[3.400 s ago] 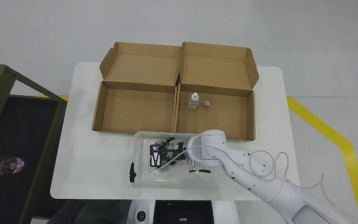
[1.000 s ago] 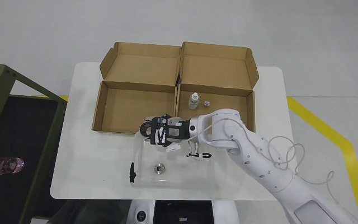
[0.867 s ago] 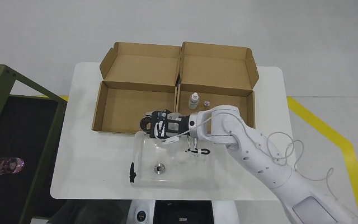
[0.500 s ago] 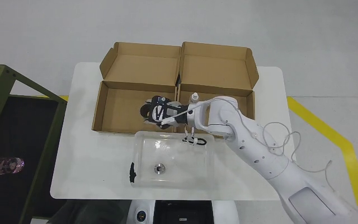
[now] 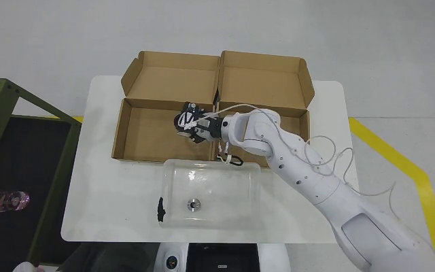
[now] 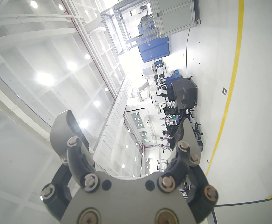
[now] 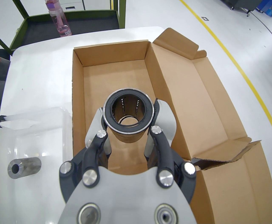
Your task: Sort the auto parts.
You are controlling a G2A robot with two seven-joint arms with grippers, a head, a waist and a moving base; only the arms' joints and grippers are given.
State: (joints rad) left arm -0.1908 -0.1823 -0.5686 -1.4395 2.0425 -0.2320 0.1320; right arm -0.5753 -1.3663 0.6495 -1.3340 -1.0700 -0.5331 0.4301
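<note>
My right gripper (image 7: 129, 118) (image 5: 187, 122) is shut on a black cylindrical bearing (image 7: 128, 113) with a hollow bore, held above the floor of the left cardboard box (image 5: 146, 132) (image 7: 95, 82). A small metal bushing (image 5: 193, 202) (image 7: 24, 167) lies in the clear plastic tray (image 5: 251, 211). A small white bottle and a little round part sit in the right cardboard box (image 5: 285, 136), partly hidden by the arm. My left gripper (image 6: 125, 129) is open, pointing up toward the hall ceiling with nothing between its fingers.
Both boxes have lids folded back toward the far table edge. A small black part (image 5: 160, 209) lies on the white table (image 5: 102, 170) at the tray's left end. A green cart (image 7: 63, 23) with a pink bottle (image 7: 58, 20) stands left of the table.
The right arm lifted the bearing out of the clear tray and carried it away from the robot, over the left box. The metal bushing stayed in the tray.
</note>
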